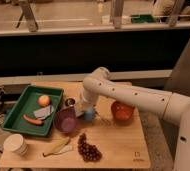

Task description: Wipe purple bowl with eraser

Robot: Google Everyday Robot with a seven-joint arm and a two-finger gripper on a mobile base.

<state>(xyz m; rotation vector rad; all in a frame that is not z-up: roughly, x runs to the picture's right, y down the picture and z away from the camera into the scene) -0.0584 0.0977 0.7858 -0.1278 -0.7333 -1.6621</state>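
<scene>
The purple bowl (pixel 66 120) sits upright, mouth up, left of centre on the table (pixel 119 146), just right of the green tray (pixel 17 108). The pincer (pixel 82 109) hangs at the bowl's upper-right rim, beside a blue object (pixel 90 114); whether it grips anything, I cannot tell.

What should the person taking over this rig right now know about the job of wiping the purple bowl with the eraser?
Gripper: low over the wooden table, just right of the purple bowl, next to the blue object.
Eraser: seemingly the pale grey block at the gripper's fingers; held or not, I cannot tell.
Done: gripper is at the bowl; no wiping evident.
Left: bring the eraser into the bowl and wipe.
</scene>
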